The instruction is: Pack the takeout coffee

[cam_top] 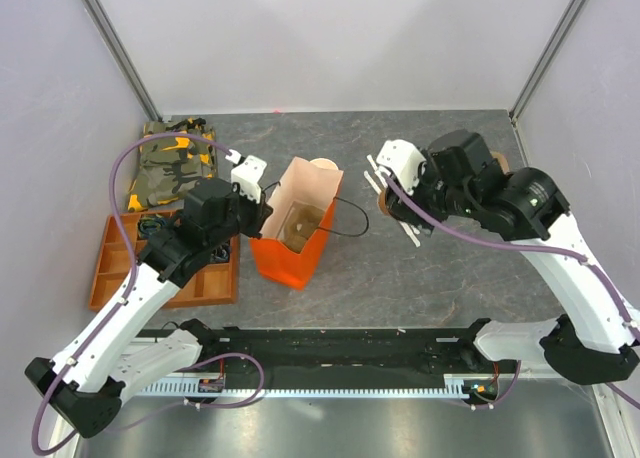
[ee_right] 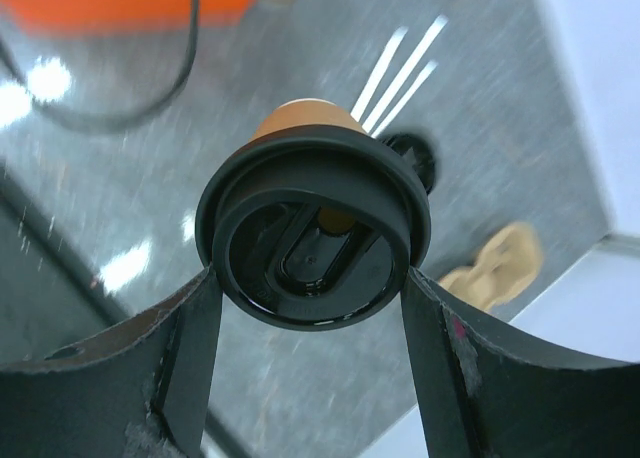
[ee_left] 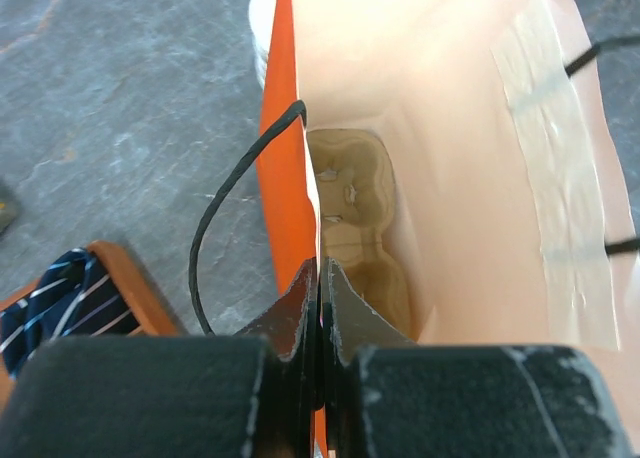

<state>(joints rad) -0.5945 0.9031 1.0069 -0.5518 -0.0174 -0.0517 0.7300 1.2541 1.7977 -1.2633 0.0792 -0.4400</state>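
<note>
Far left: camouflage-patterned cloth (cam_top: 175, 163) at the back of the grey table (cam_top: 440, 268), with an orange compartment tray (cam_top: 118, 268) in front of it; the left wrist view shows dark striped fabric (ee_left: 58, 300) in the tray. Left gripper (ee_left: 320, 283): jaws closed, pinching the top edge of the left wall of the orange paper bag (cam_top: 285, 256). The bag stands upright with its mouth open, 1 black cord handle (ee_left: 225, 213) looping outside the pinched wall. A tan cardboard cup carrier (ee_left: 355, 228) lies on the bag floor. Right of the bag, well apart from it: right gripper (ee_right: 310, 278), jaws spread wide and clamped on the takeout coffee (ee_right: 312, 228), 1 finger on each side of its black lid. The lid faces the wrist camera, the tan cup body pointing away toward the table. Cannot tell if the cup base touches the table. 3 white sticks (ee_right: 405, 68) lie on the table just beyond the cup.
</note>
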